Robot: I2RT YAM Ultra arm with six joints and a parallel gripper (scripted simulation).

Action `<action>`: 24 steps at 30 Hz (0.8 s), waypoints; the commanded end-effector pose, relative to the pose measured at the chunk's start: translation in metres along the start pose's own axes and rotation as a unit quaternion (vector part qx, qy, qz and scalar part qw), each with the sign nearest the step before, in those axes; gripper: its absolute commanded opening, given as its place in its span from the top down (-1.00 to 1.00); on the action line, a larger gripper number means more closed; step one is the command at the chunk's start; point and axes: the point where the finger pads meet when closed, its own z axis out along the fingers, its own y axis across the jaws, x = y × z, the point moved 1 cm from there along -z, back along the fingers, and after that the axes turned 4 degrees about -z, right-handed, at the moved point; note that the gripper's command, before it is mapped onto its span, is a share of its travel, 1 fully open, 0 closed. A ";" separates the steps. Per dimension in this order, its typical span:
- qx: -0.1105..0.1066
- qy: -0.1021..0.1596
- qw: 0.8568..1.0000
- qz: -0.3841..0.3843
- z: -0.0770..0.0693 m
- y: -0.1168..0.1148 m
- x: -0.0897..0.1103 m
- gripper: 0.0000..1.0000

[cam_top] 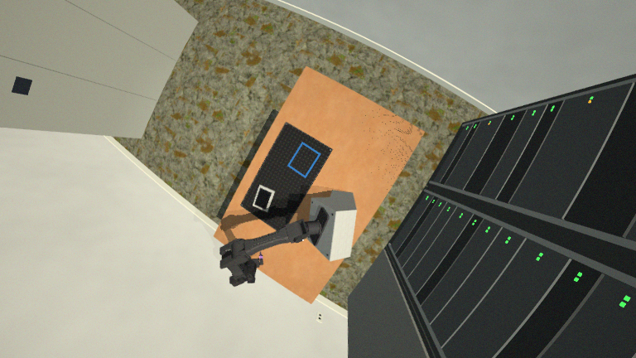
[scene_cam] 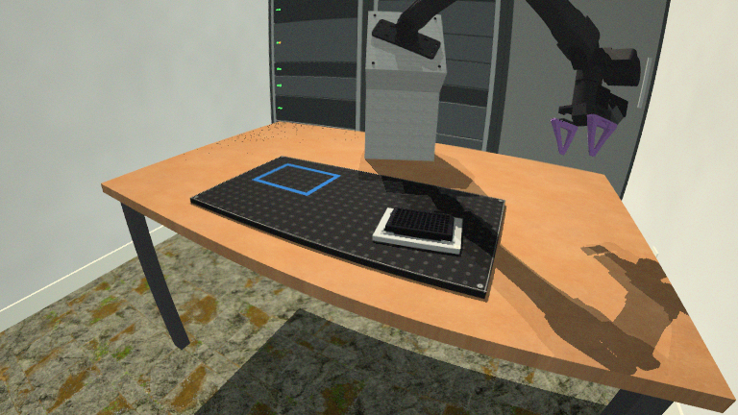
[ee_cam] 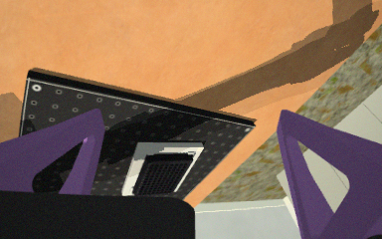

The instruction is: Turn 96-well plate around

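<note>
The black 96-well plate (scene_cam: 420, 223) sits in the white plate nest N1 (scene_cam: 415, 238) on the black deck (scene_cam: 348, 214). It also shows in the wrist view (ee_cam: 162, 174) and from above (cam_top: 263, 197). The blue taped outline B1 (scene_cam: 296, 178) lies at the deck's far left end, empty. My gripper (scene_cam: 580, 136) with purple fingers is open and empty. It hangs high above the table's right side, well away from the plate. In the wrist view the fingers frame the deck far below. I cannot make out the plate's cut corner.
A grey pedestal (scene_cam: 404, 96) carrying the arm's base stands behind the deck. Dark server racks (scene_cam: 326, 35) stand behind the table. The orange table (scene_cam: 544, 236) extends to the right of the deck, with its edge close under the gripper.
</note>
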 end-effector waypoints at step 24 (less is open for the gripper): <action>-0.074 -0.033 0.996 0.044 0.075 0.002 0.088 -1.00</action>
